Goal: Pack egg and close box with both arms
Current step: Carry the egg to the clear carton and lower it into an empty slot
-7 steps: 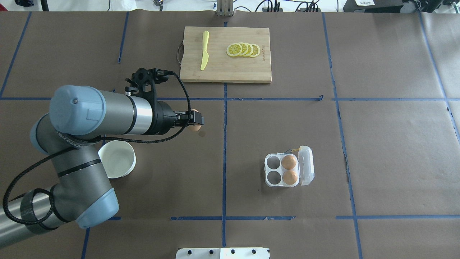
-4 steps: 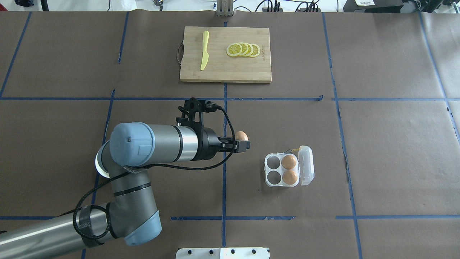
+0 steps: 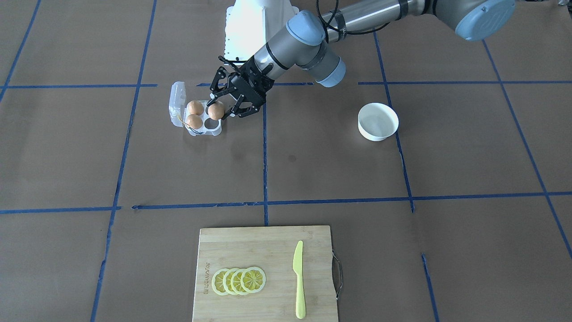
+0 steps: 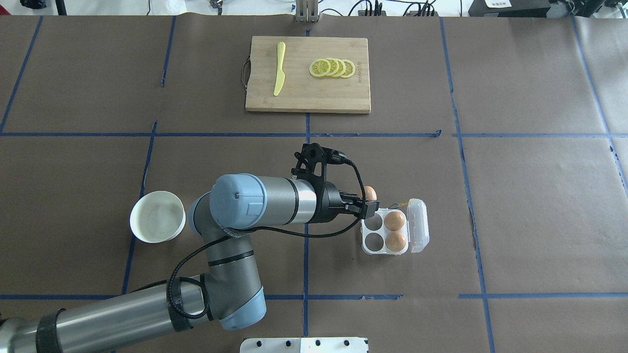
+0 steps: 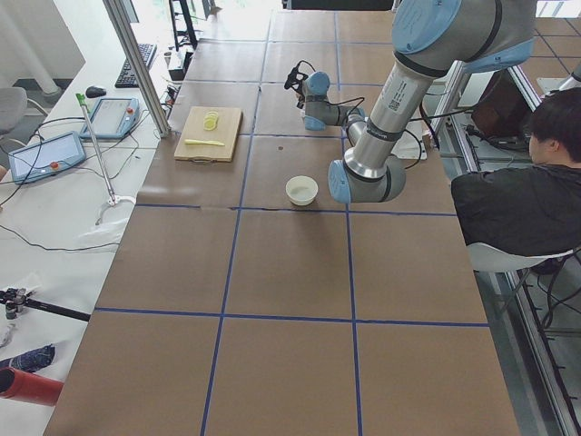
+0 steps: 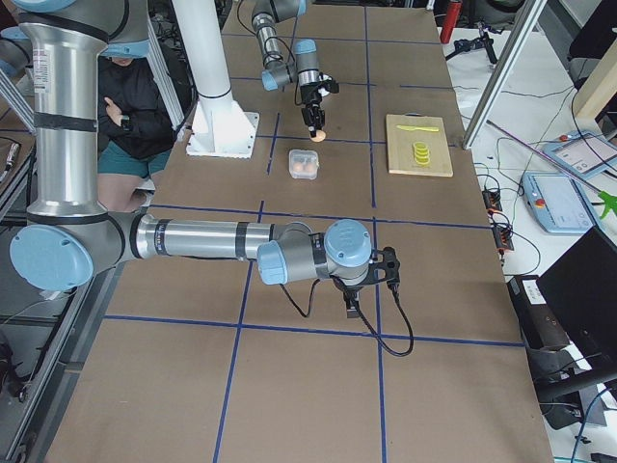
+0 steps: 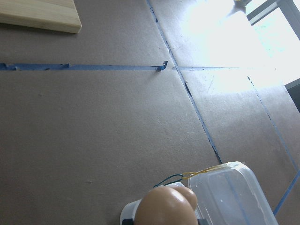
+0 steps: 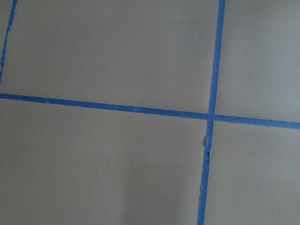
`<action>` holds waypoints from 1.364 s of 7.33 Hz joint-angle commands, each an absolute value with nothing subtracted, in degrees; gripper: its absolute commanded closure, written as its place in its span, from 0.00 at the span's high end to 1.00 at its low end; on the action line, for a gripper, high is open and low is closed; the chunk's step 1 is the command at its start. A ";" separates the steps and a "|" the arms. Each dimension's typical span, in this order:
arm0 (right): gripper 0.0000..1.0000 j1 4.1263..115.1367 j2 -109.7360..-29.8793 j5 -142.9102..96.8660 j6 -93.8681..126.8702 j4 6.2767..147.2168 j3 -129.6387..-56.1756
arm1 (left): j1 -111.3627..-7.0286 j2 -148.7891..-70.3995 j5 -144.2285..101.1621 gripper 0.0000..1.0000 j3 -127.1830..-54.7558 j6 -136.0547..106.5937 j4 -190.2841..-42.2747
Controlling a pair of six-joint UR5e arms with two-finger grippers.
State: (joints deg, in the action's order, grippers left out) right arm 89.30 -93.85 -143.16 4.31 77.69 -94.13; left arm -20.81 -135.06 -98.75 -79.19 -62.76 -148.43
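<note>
My left gripper (image 4: 370, 202) is shut on an orange-brown egg (image 4: 370, 192) and holds it above the table at the left edge of the clear box (image 4: 367, 249), beside its two empty cells. The box holds two other eggs (image 4: 394, 221) in its right cells, and its lid (image 4: 418, 225) lies open to the right. In the front-facing view the gripper (image 3: 223, 109) and held egg (image 3: 216, 110) overlap the box (image 3: 213, 131). The left wrist view shows the egg (image 7: 166, 206) and the lid (image 7: 229, 197). My right gripper (image 6: 352, 309) hangs over bare table; I cannot tell whether it is open.
A white bowl (image 4: 157, 223) stands left of my left arm. A wooden cutting board (image 4: 308, 95) at the far middle carries lemon slices (image 4: 332, 67) and a yellow knife (image 4: 279, 73). The white robot base (image 3: 254, 27) is in front of the box, to its left. A person (image 5: 517, 200) sits beside the table.
My left arm has swung right with the egg, from above the bowl's area to the left edge of the box. The bowl is uncovered again.
</note>
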 commanded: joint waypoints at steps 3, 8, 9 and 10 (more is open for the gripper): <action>1.00 89.30 -93.95 -143.09 4.31 77.70 -94.13 | -18.81 -137.73 -97.47 0.00 -73.92 -62.40 -148.97; 1.00 89.30 -93.87 -143.17 4.22 77.70 -94.66 | -18.19 -138.16 -96.51 1.00 -73.21 -62.84 -149.06; 1.00 89.30 -93.78 -143.09 4.31 77.70 -94.66 | -18.28 -138.16 -96.50 1.00 -73.47 -62.84 -149.06; 1.00 89.30 -93.61 -143.09 4.39 77.70 -94.75 | -19.06 -138.08 -96.68 1.00 -74.43 -63.28 -148.80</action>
